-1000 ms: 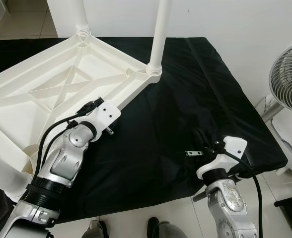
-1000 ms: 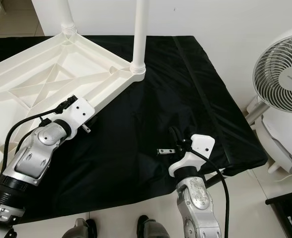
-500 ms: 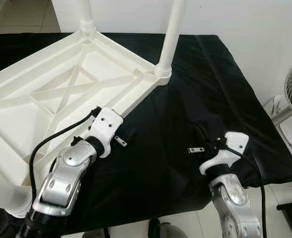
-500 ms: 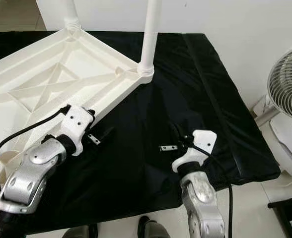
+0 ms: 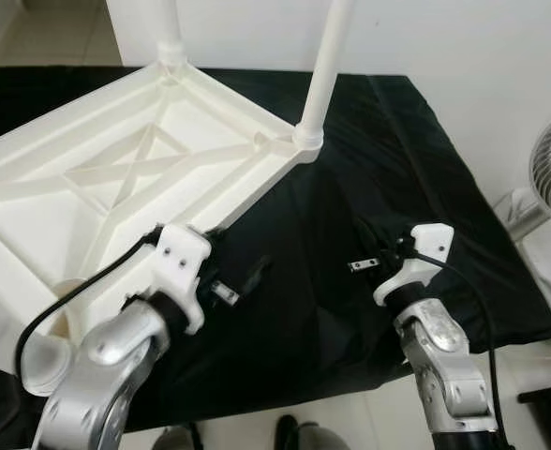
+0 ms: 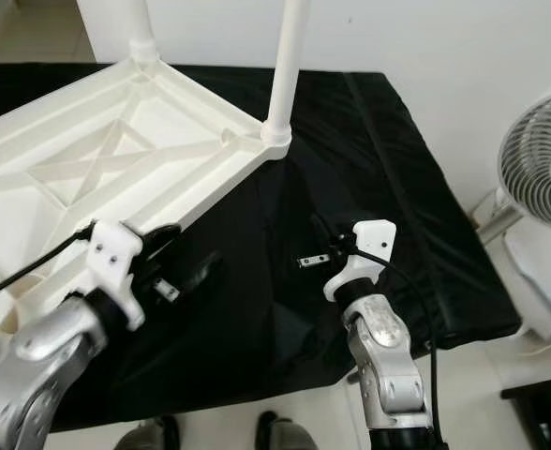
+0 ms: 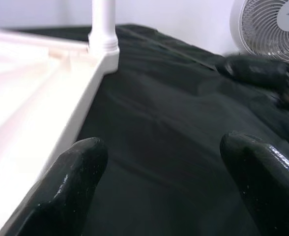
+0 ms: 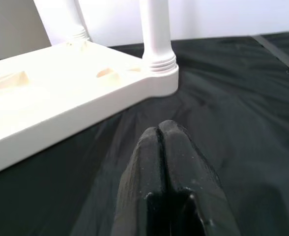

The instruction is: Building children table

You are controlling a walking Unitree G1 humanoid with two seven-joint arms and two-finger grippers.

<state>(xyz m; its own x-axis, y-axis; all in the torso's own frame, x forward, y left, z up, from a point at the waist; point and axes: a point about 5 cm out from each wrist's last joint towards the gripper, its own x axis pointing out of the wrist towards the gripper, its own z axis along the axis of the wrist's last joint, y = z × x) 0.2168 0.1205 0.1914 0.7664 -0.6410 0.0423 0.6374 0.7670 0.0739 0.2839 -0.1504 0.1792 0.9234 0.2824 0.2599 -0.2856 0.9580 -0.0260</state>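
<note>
Upturned white table (image 5: pixel 97 178) lies on black cloth (image 5: pixel 350 187), fan (image 6: pixel 543 159) beside.

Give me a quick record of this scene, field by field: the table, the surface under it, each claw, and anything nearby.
table: white plastic table lying upside down, at least three legs screwed in and standing up
surface: black cloth under the table
left claw: open, fingers spread, holding nothing, beside the table's edge
right claw: shut, empty, low over the cloth, aimed toward the near leg's corner
nearby: white fan on the robot's right
</note>
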